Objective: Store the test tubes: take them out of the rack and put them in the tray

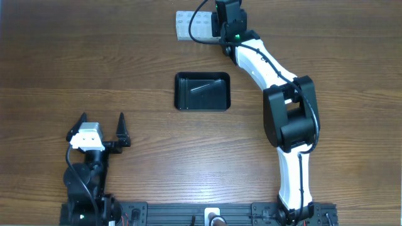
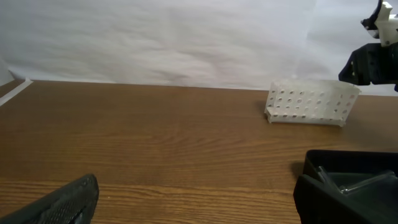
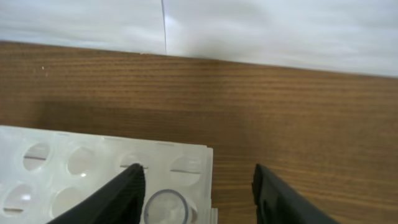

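Note:
The white perforated test tube rack (image 1: 191, 25) stands at the table's far edge. My right gripper (image 3: 198, 199) hovers open over the rack's (image 3: 93, 174) end corner, and the round rim of a clear tube (image 3: 166, 205) sits in a hole between its fingers, nearer one finger (image 3: 121, 193). The black tray (image 1: 202, 91) lies mid-table with one clear tube (image 1: 202, 86) inside. Far from both, near its base, my left gripper (image 1: 101, 119) stands open and holds nothing. From the left wrist view I see the rack (image 2: 313, 102), the tray (image 2: 348, 180) and the right gripper (image 2: 373, 62).
A white backdrop (image 2: 155, 37) rises behind the table's far edge, just past the rack. Bare wooden tabletop (image 1: 94, 56) stretches between the left gripper, the tray and the rack.

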Controlling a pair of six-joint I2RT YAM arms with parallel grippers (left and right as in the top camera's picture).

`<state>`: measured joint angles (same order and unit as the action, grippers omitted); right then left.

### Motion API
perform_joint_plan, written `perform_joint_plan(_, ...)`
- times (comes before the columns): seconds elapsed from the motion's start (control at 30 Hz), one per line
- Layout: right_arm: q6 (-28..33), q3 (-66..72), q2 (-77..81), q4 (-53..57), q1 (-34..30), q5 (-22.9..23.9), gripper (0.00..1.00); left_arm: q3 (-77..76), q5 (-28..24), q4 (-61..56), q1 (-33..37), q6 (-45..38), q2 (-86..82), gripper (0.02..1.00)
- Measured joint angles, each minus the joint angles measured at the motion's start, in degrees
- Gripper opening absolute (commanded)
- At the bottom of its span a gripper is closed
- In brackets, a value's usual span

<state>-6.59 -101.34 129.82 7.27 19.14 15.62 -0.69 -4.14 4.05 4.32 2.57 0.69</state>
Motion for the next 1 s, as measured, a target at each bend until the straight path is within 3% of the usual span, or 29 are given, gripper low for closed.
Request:
perform_joint_plan(0.3, 0.2, 0.0, 0.0, -0.46, 0.15, -0.02, 0.255, 0.0, 0.0, 0.0, 0.0, 0.0, 0.0, 1.0)
perform_joint_plan(0.77, 0.15, 0.0, 0.0, -0.46, 0.39, -0.04, 0.141, 0.0, 0.0, 0.0, 0.0, 0.0, 0.0, 1.0)
perform_joint_plan(1.0, 0.13, 0.0, 0.0, -0.83, 0.5, -0.07, 0.134, 0.0, 0.0, 0.0, 0.0, 0.0, 0.0, 1.0)
